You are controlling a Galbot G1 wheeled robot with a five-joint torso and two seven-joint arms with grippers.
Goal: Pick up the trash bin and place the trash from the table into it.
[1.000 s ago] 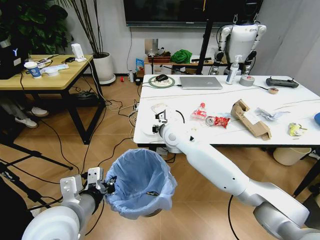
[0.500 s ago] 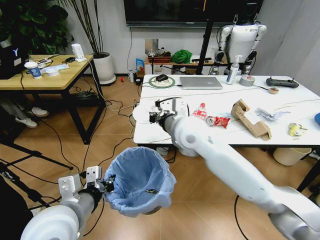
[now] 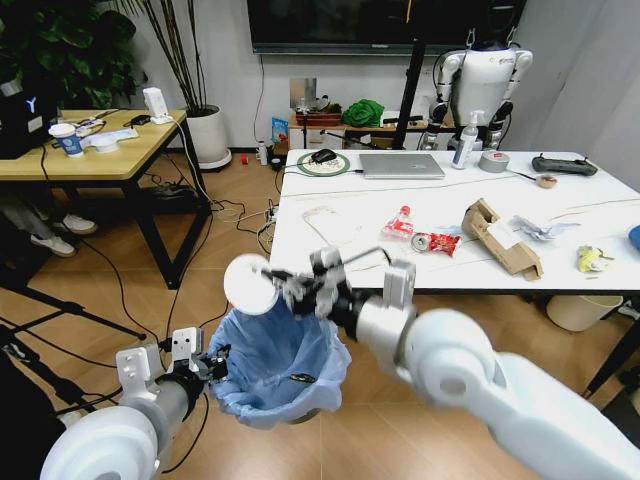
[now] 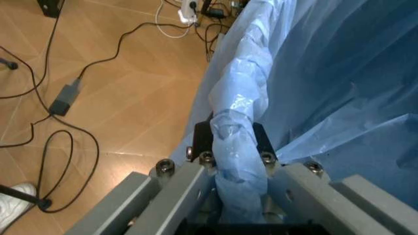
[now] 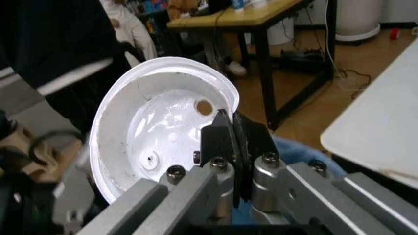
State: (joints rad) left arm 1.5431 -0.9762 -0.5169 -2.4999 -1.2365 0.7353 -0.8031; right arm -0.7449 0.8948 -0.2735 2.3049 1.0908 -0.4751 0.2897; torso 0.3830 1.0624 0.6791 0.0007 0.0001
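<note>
My left gripper (image 4: 238, 161) sits nearest to me, low and off the floor, its jaws clamped on the rolled light-blue bag edge of the trash bin (image 3: 280, 365); the rim fold runs straight out between them, and the bin's open mouth lies just beyond and to the inner side of that grip. I hold it up beside the near edge of the marble surface (image 3: 560, 215).

My right gripper (image 5: 230, 142) hangs directly above that mouth, jaws pinched shut on the rim of a shallow white plastic bowl or lid (image 5: 156, 127), which stands tilted on edge, its hollow side facing back toward the jaws. It looks cracked near the rim, though I can't be certain. In the head view the white bowl (image 3: 250, 285) sits just past the jaw tips, over the bin's far rim, so the drop line is short: the bin lies straight below the jaws, and I judge a release here would land inside the liner.

Farther out, well apart from both jaws, more trash waits: a red-labelled bottle (image 3: 400, 222), a red wrapper (image 3: 437, 242), a torn cardboard box (image 3: 500, 238), crumpled white paper (image 3: 540, 228) and a yellow wrapper (image 3: 590, 259). The right arm is nearer to all of it.
</note>
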